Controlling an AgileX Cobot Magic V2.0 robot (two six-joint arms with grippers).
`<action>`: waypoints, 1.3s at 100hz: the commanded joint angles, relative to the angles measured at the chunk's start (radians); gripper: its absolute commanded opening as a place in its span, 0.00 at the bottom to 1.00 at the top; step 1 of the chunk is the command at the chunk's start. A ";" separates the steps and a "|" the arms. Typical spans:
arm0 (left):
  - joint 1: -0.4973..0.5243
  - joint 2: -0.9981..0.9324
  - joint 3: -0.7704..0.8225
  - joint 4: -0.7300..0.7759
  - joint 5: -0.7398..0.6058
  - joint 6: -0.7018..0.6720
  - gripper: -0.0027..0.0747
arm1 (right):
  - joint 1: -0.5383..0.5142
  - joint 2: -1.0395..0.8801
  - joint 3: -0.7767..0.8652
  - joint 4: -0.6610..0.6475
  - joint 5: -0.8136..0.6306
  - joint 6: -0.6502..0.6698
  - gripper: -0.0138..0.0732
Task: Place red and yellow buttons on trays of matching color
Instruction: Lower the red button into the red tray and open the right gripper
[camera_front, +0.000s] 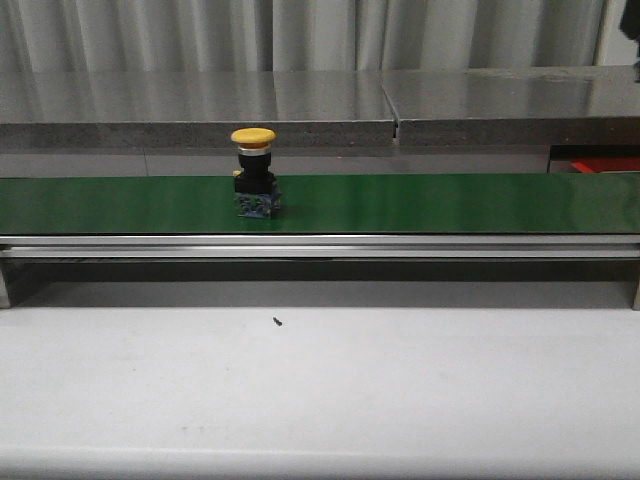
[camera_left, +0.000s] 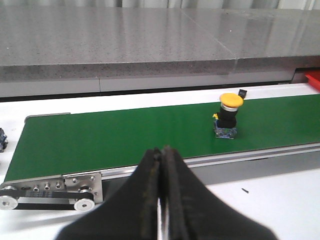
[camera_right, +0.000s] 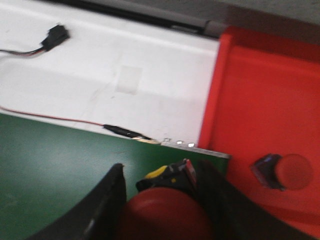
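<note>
A yellow button (camera_front: 253, 170) stands upright on the green belt (camera_front: 450, 203), left of centre; the left wrist view shows the yellow button (camera_left: 229, 115) too. My left gripper (camera_left: 161, 151) is shut and empty, on the near side of the belt and well apart from that button. My right gripper (camera_right: 162, 172) is shut on a red button (camera_right: 165, 215), over the belt's end beside the red tray (camera_right: 260, 95). Another red button (camera_right: 283, 171) lies on its side in that tray. The yellow tray is out of view. Only part of my right gripper shows in the front view.
The belt's metal rail (camera_front: 320, 245) runs across the front of the conveyor, with a roller bracket (camera_left: 50, 192) at its left end. A thin red wire and black connector (camera_right: 54, 36) lie on the white table behind the belt. A grey ledge (camera_front: 200, 110) rises behind.
</note>
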 joint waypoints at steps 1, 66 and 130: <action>-0.007 0.005 -0.027 -0.031 -0.048 0.002 0.01 | -0.061 -0.024 -0.065 0.021 -0.026 0.003 0.36; -0.007 0.005 -0.027 -0.031 -0.048 0.002 0.01 | -0.220 0.353 -0.386 0.208 -0.051 -0.010 0.36; -0.007 0.005 -0.027 -0.031 -0.048 0.002 0.01 | -0.202 0.481 -0.418 0.228 -0.089 -0.026 0.36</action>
